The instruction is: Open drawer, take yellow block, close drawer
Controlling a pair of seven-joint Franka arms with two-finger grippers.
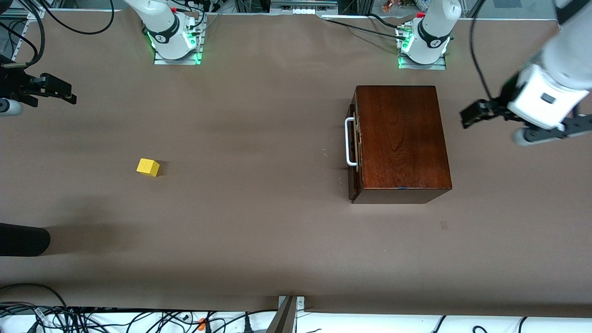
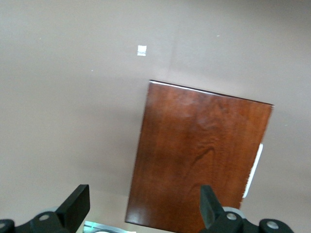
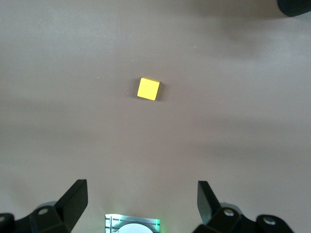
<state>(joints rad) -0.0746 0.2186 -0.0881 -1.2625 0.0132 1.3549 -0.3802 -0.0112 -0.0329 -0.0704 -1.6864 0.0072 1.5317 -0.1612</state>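
The dark reddish-brown wooden box (image 1: 400,138) stands toward the left arm's end of the table. Its drawer (image 1: 354,152) is pushed in, and the white loop handle (image 1: 350,141) faces the right arm's end. The box (image 2: 199,155) and handle (image 2: 253,170) also show in the left wrist view. The yellow block (image 1: 148,167) lies on the bare table toward the right arm's end, and it shows in the right wrist view (image 3: 148,89). My left gripper (image 1: 476,114) (image 2: 144,204) is open and empty, up in the air beside the box. My right gripper (image 1: 58,88) (image 3: 142,201) is open and empty, high over the table's end.
A black rounded object (image 1: 23,239) lies at the table's edge at the right arm's end, nearer to the front camera than the block. The arm bases (image 1: 175,37) (image 1: 423,41) stand along the table's edge away from the front camera. A small tape mark (image 1: 444,225) is near the box.
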